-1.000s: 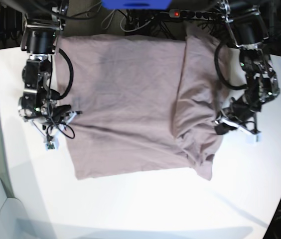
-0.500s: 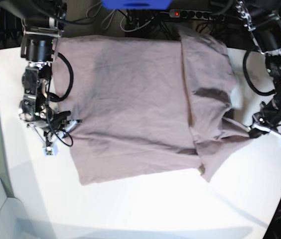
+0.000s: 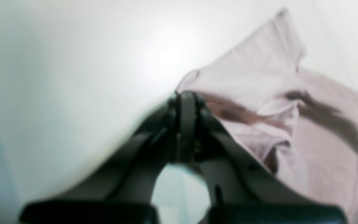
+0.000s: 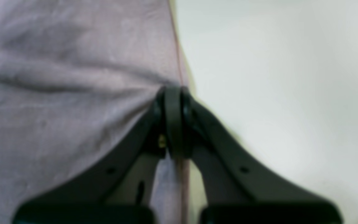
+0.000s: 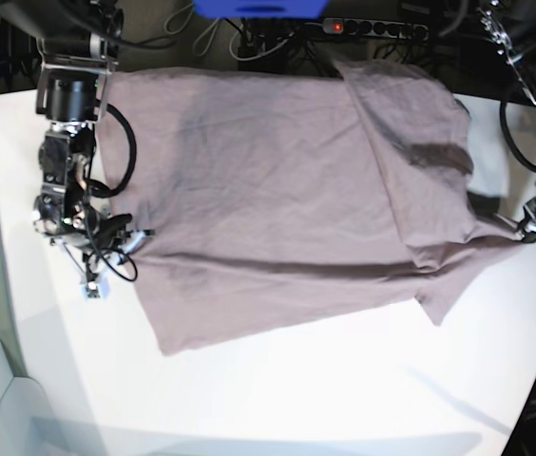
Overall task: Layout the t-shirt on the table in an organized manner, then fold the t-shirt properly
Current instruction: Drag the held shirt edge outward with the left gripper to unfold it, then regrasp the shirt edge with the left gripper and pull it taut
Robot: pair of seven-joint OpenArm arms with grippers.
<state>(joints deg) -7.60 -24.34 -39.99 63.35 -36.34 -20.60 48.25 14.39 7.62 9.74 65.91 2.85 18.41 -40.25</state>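
Observation:
The dusty mauve t-shirt (image 5: 268,190) lies spread over the white table (image 5: 277,399), with a folded flap and sleeve at the base view's right. My left gripper (image 5: 526,231), at that view's right edge, is shut on the shirt's edge (image 3: 194,77) and holds it stretched outward. In the left wrist view its shut tips (image 3: 185,96) pinch the cloth well above the table (image 3: 73,62). My right gripper (image 5: 135,234), at the base view's left, is shut on the shirt's side hem. In the right wrist view the tips (image 4: 172,91) clamp the hem (image 4: 177,68) beside bare table (image 4: 275,93).
A power strip with a red light (image 5: 373,28) and cables lie behind the table's far edge. A blue object (image 5: 258,8) sits at the top middle. The curved front table edge (image 5: 249,442) runs along the bottom.
My left gripper has pulled the shirt's folded side outward to the base view's right, opening the fold and widening the cloth. The right gripper has stayed on the other hem.

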